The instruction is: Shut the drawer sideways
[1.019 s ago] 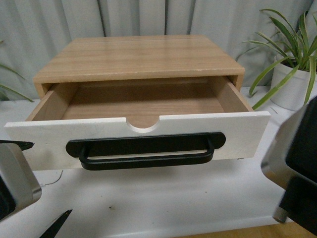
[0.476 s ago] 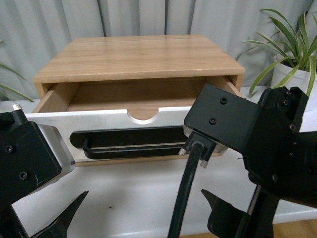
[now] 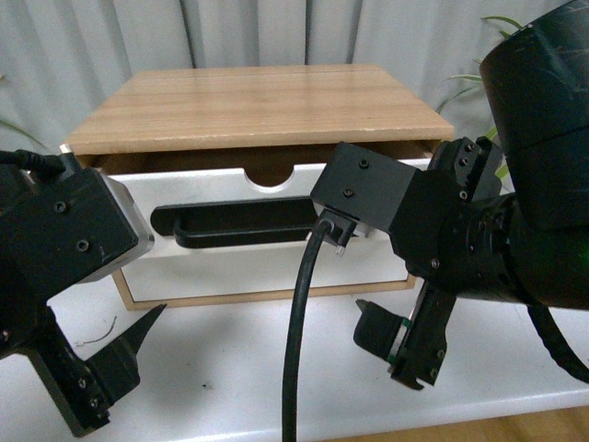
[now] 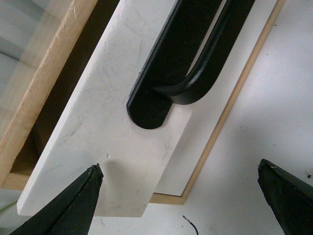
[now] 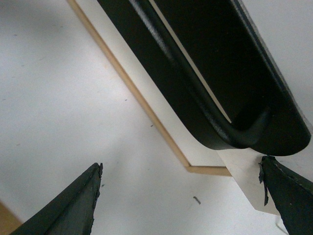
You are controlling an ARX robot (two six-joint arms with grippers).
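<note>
The drawer has a white front panel, a long black bar handle and a half-round notch. It sits almost fully inside the wooden cabinet, with a narrow dark gap at the top. My left gripper is open in front of the panel's left end. In the left wrist view one fingertip lies over the panel's corner, near the handle's end. My right gripper is open before the panel's right end. Its wrist view shows the handle and the panel's corner.
The cabinet stands on a white table. A black cable hangs from my right wrist. A plant is mostly hidden behind my right arm. A small wire scrap lies on the table. A grey curtain hangs behind.
The drawer has slid from wide open to almost shut. Both arms have moved forward and up, close to the front panel's two ends.
</note>
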